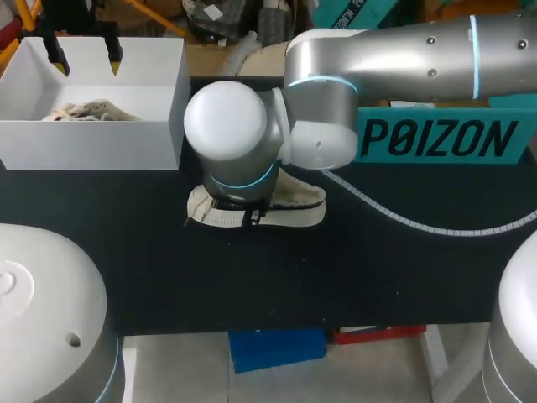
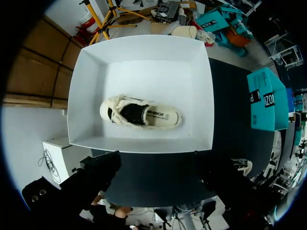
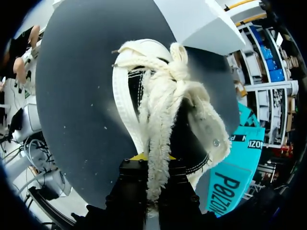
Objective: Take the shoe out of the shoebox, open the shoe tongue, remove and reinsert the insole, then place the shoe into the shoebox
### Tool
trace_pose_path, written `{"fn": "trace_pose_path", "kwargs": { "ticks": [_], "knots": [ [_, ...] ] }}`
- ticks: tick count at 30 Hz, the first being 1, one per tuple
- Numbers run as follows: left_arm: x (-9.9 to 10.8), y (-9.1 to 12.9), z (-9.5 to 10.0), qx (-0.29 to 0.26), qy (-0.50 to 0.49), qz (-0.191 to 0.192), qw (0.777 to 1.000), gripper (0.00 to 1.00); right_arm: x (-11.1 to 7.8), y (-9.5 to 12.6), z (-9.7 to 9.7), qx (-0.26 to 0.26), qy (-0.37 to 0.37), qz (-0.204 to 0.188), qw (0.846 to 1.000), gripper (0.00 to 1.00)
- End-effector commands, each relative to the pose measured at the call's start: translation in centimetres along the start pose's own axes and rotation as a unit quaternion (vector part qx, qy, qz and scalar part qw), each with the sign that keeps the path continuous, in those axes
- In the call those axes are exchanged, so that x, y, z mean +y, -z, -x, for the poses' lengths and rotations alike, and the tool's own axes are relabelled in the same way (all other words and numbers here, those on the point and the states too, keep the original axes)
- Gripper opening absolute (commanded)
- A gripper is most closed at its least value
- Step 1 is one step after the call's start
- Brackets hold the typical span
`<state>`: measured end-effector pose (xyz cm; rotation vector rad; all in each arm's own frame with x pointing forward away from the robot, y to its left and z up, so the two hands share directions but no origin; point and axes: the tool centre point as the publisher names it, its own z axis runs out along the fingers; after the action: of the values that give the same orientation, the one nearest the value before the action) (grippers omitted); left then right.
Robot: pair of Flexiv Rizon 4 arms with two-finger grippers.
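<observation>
Right hand (image 3: 153,160) is sitting closed down on the frayed cream fabric tongue (image 3: 156,124) of the cream canvas low-top shoe (image 1: 302,206), with the strip pinched between both fingers. Looks like the tongue-opening step: gripping the tongue is what's giving access to the insole. Insole not out yet, as far as the views are showing.

The shoe is lying on the black counter (image 1: 336,269), near centre in the head view and mostly under the right wrist. It's sitting sole down, so the opening is facing up at the hand. Long axis is running 9 to 3 o'clock. The ribbed end is pointing to 9, probably the toe, but that's not certain.

Left hand (image 1: 84,52) is hovering over the white rectangular cardboard shoebox (image 1: 92,143) at 10 o'clock, fingers spread wide and holding nothing. It's likely parking there clear of the right arm's work.

A second cream shoe (image 2: 141,114) is lying flat in the shoebox, long axis along the box's long side.

A teal printed carton (image 1: 436,138) is standing at 2 o'clock, well apart from the shoe.
</observation>
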<state>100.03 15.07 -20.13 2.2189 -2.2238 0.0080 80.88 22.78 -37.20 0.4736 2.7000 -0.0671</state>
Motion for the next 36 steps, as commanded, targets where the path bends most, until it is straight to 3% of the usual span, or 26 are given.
{"fn": "trace_pose_path", "kwargs": {
  "ticks": [1, 10, 11, 12, 20, 25, 32, 36],
  "knots": [
    [0.0, 0.1, 0.0, -0.001, 0.0, 0.001, 1.0, 1.0, 0.4, -2.7, -0.6, -0.002, -0.007, -0.006, 1.0, 0.0],
    [0.0, 0.1, 0.0, -0.001, 0.0, 0.001, 1.0, 1.0, -0.1, -4.1, -1.4, 0.028, -0.007, -0.01, 1.0, 0.0],
    [0.0, 0.1, 0.0, -0.001, 0.0, 0.001, 1.0, 1.0, -0.4, -3.9, -1.5, 0.033, -0.018, -0.017, 0.999, 0.19],
    [0.0, 0.1, 0.0, -0.001, 0.0, 0.001, 1.0, 1.0, -0.8, -3.8, -1.4, 0.04, -0.032, -0.018, 0.999, 1.0],
    [0.0, 0.1, 0.0, -0.001, 0.0, 0.001, 1.0, 1.0, -1.4, -0.5, -0.4, 0.053, -0.027, -0.006, 0.998, 1.0],
    [0.0, 0.1, 0.0, -0.001, 0.0, 0.001, 1.0, 1.0, -0.3, 2.4, 0.2, 0.078, 0.015, 0.059, 0.995, 1.0],
    [0.0, 0.1, 0.0, -0.001, 0.0, 0.001, 1.0, 1.0, -0.1, 5.3, 0.4, 0.151, 0.101, 0.173, 0.968, 1.0],
    [0.0, 0.1, 0.0, -0.001, 0.0, 0.001, 1.0, 1.0, -0.4, 5.5, 0.5, 0.154, 0.1, 0.183, 0.966, 1.0]
  ]
}}
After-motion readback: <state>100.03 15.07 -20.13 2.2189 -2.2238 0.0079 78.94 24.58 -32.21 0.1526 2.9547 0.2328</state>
